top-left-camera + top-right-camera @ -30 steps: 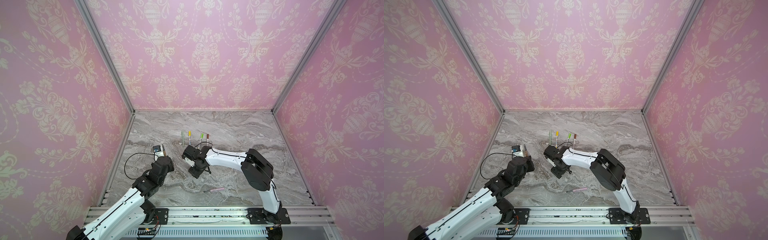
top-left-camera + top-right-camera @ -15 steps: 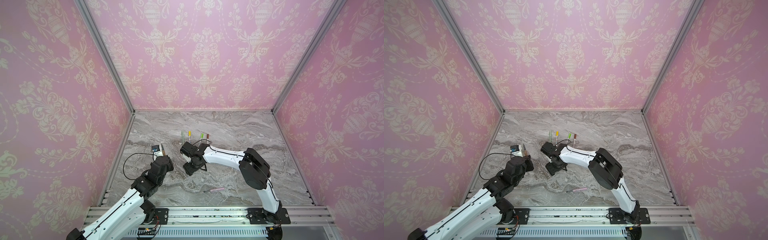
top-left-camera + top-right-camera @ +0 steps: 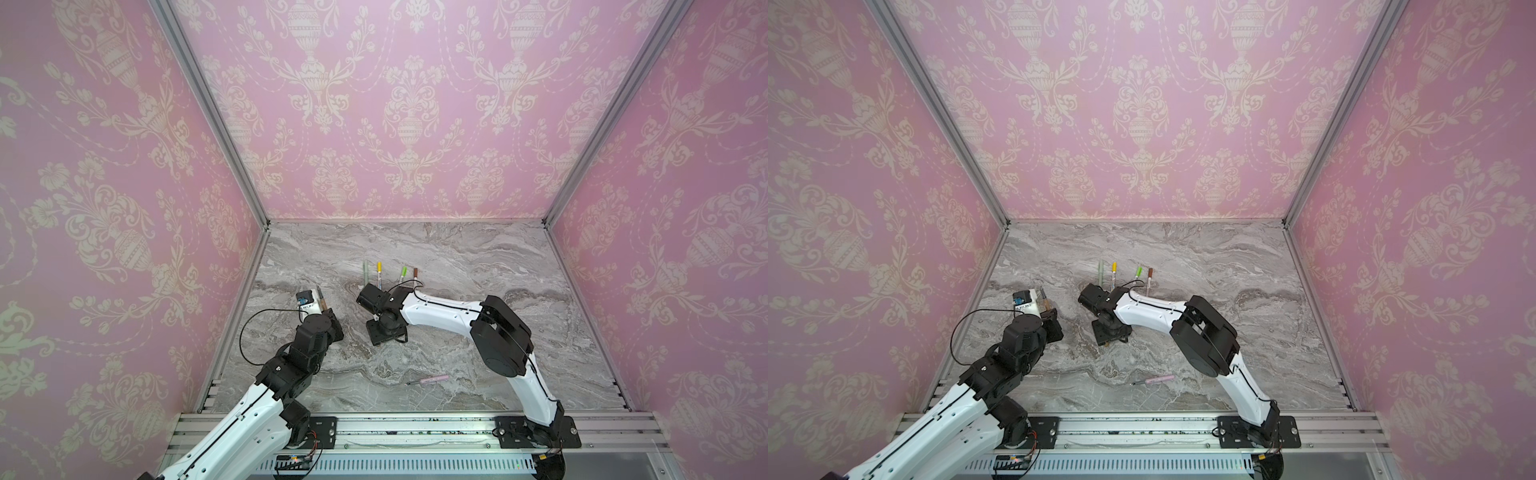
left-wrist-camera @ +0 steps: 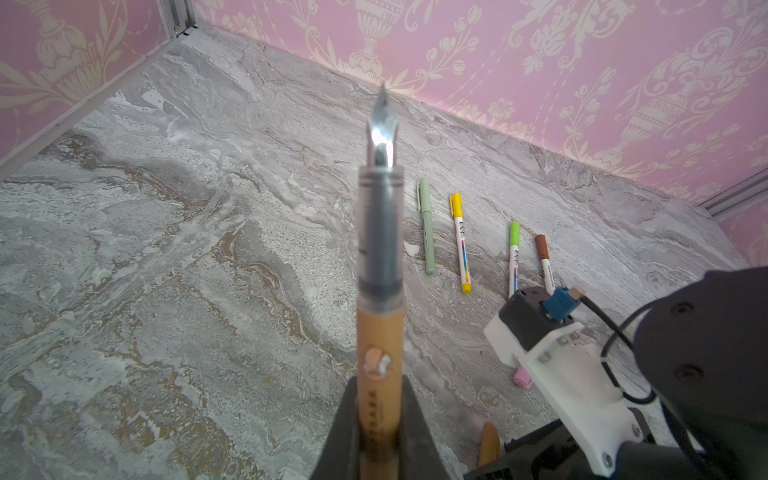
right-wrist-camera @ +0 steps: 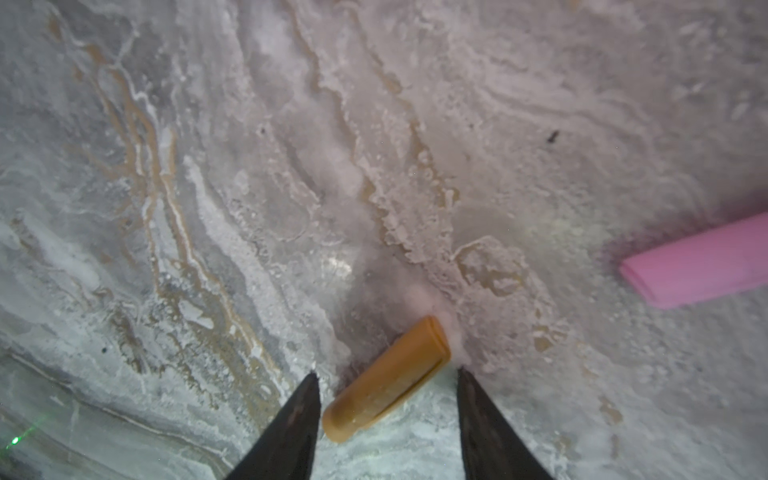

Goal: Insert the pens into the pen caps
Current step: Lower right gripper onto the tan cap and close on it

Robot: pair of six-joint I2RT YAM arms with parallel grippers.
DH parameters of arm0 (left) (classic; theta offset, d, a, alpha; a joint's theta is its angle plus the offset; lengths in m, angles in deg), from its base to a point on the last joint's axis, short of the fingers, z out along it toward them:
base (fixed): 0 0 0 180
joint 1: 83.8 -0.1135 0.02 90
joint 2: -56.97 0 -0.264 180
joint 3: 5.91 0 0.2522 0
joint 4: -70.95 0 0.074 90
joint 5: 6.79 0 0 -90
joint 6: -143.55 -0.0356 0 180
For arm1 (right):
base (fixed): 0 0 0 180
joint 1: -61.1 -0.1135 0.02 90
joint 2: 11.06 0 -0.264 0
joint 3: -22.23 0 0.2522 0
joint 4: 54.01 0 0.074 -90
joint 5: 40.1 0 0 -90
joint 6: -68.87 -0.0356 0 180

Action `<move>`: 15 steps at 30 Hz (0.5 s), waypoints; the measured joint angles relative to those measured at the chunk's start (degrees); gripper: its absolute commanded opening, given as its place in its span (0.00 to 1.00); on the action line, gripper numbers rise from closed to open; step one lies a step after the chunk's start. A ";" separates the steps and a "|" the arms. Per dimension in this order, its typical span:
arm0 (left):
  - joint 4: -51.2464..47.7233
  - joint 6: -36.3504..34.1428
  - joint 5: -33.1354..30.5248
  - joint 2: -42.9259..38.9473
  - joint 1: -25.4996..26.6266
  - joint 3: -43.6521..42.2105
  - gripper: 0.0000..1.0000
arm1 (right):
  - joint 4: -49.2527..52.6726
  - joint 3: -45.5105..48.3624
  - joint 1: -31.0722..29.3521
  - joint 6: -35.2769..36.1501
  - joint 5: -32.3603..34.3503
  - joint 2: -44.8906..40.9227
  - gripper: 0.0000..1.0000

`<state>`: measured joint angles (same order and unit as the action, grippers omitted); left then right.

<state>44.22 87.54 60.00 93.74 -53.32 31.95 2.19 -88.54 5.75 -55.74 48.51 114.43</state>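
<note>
Tan pen (image 4: pixel 380 332) is clamped in left gripper (image 4: pixel 377 399). Tan cap (image 5: pixel 384 384) is straddled by right gripper (image 5: pixel 387 374), jaws wide apart.

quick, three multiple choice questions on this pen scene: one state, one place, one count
1. The tan pen in the left gripper is: A capped; B uncapped, nib bare; C snapped in two.
2. The tan cap lies: A on the tan pen; B in a cup; C on the table between the open jaws of the right gripper.
3. Capped pens in the far row: A two; B four; C six.
Key: 1 B, the left wrist view shows its metal nib exposed. 2 C, the right wrist view shows a jaw on each side of it. 3 B, pens with sage, yellow, lime and brown caps lie side by side.
</note>
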 measured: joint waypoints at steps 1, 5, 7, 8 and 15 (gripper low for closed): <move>-0.02 0.00 0.07 -0.22 -0.07 -0.07 0.00 | 0.72 -0.90 -0.17 -0.15 0.83 0.61 0.42; 0.02 0.00 0.42 -0.63 -0.20 -0.24 0.00 | 4.15 -4.61 -1.03 -0.07 4.39 2.93 0.33; 0.04 0.00 0.44 -0.70 -0.33 -0.46 0.00 | 5.92 -6.27 -1.62 0.07 6.38 3.98 0.29; 0.04 0.02 0.44 -0.68 -0.37 -0.59 0.00 | 6.71 -7.04 -1.95 0.15 7.45 4.50 0.28; 0.04 0.02 0.87 -0.68 -0.44 -0.81 0.00 | 8.39 -9.18 -3.48 0.98 11.43 5.77 0.23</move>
<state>44.26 87.57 60.88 93.06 -53.76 31.14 10.58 -97.72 2.27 -54.75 59.94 120.20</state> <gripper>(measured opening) 0.125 0.242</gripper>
